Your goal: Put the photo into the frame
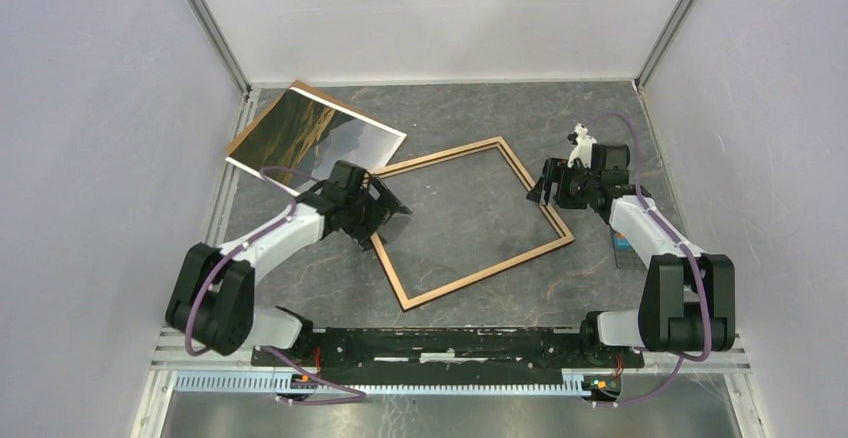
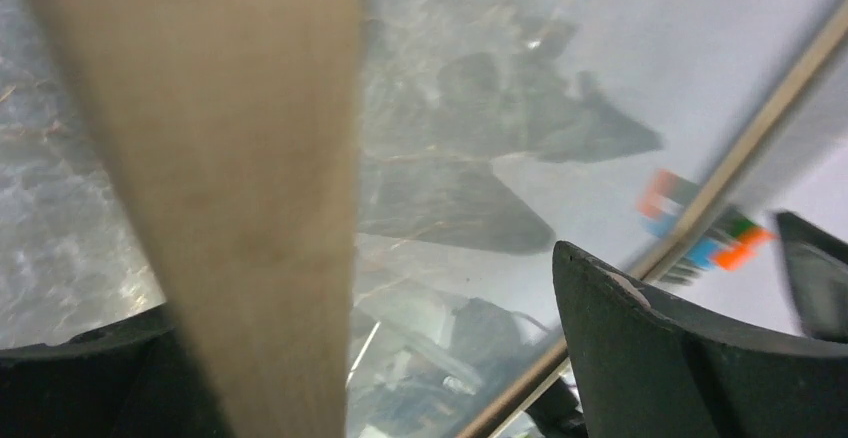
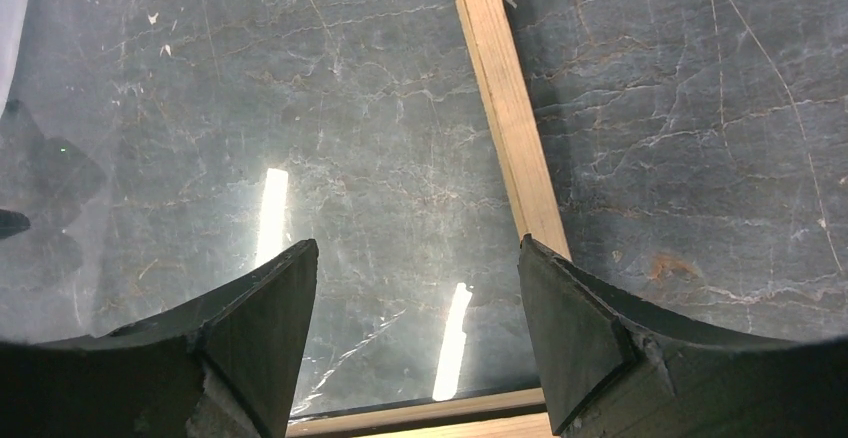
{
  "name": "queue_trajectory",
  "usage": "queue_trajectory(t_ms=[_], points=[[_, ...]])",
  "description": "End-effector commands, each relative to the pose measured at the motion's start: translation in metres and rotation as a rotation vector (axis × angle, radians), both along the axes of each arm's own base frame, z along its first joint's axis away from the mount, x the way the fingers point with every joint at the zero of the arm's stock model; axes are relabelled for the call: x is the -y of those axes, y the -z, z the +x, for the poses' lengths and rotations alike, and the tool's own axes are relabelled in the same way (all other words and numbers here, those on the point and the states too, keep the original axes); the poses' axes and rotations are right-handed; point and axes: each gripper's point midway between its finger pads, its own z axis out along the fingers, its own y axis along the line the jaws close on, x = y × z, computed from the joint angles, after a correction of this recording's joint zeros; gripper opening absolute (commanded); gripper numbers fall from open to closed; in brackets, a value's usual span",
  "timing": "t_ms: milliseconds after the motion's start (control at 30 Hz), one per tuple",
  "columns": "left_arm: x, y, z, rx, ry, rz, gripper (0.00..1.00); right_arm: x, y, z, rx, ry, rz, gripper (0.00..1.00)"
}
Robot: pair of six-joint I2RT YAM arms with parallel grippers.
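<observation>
Dark marble counter (image 1: pixel 480 118): photo (image 1: pixel 315 136) lies just beyond my wide-open left claw (image 1: pixel 388 210) (empty, straddling a rail of the frame (image 1: pixel 488 274)), well apart from my open, empty right claw (image 1: pixel 541 188).

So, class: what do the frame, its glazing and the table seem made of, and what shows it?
Frame: pale matt wood, faint grain along its rails. Glazing: clear glossy sheet, glass or acrylic; it mirrors light strips. Table: grey veined stone look, perhaps marble or laminate.
</observation>
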Motion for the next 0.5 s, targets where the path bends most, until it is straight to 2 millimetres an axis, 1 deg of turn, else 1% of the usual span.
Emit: queue_trajectory(t_ms=[0,33,67,133,333,400,467], points=[[-0.019,0.015,-0.028,-0.156,0.04,0.332,1.0,0.002,-0.011,-0.001,0.054,-0.006,-0.019,0.79],[-0.014,0.014,-0.028,-0.162,0.055,0.341,1.0,0.002,-0.012,-0.002,0.057,-0.007,-0.018,0.79],[-0.013,0.015,-0.03,-0.176,0.063,0.356,1.0,0.002,-0.013,-0.003,0.059,-0.006,-0.018,0.79],[-0.018,0.015,-0.031,-0.177,0.062,0.41,1.0,-0.007,-0.015,-0.007,0.064,-0.034,-0.017,0.79],[-0.042,0.019,-0.042,-0.233,0.06,0.556,1.0,-0.014,-0.017,-0.01,0.077,-0.05,-0.009,0.8],[-0.045,0.021,-0.048,-0.26,0.07,0.574,1.0,-0.018,-0.017,-0.011,0.081,-0.055,-0.003,0.79],[-0.042,0.02,-0.048,-0.24,0.1,0.559,1.0,-0.022,-0.016,-0.012,0.084,-0.062,0.002,0.79]])
